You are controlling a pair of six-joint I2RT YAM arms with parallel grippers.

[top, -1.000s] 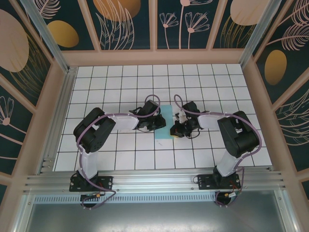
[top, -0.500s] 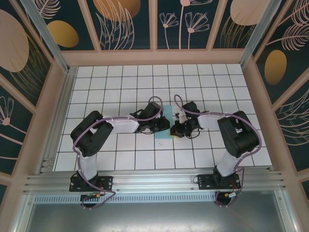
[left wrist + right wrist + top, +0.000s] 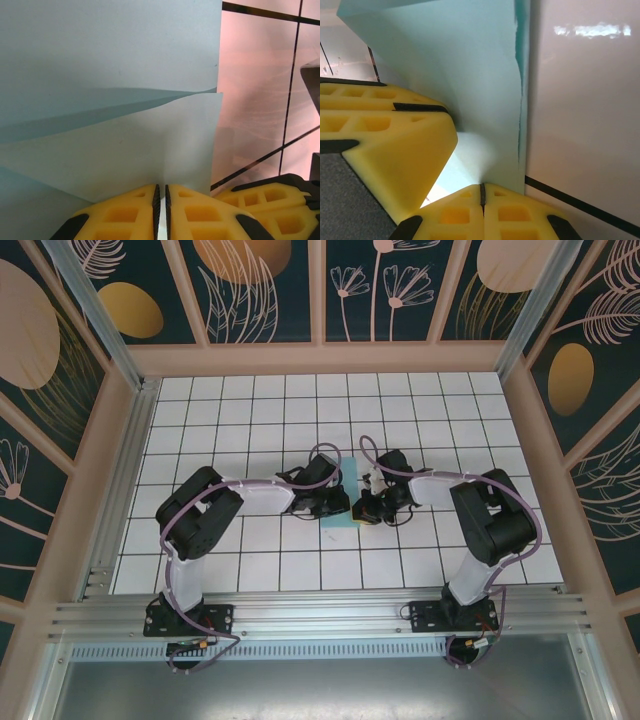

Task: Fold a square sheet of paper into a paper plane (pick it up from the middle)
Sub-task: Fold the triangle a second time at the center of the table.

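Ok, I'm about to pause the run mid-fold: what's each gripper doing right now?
Left gripper: fingers slightly open, over the paper sheet.
Right gripper: fingers closed, pinching the same sheet.

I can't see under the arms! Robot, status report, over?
Left gripper slightly open over paper sheet. Right gripper shut on it. Flap folded over, not flat. Grippers crowded close together.
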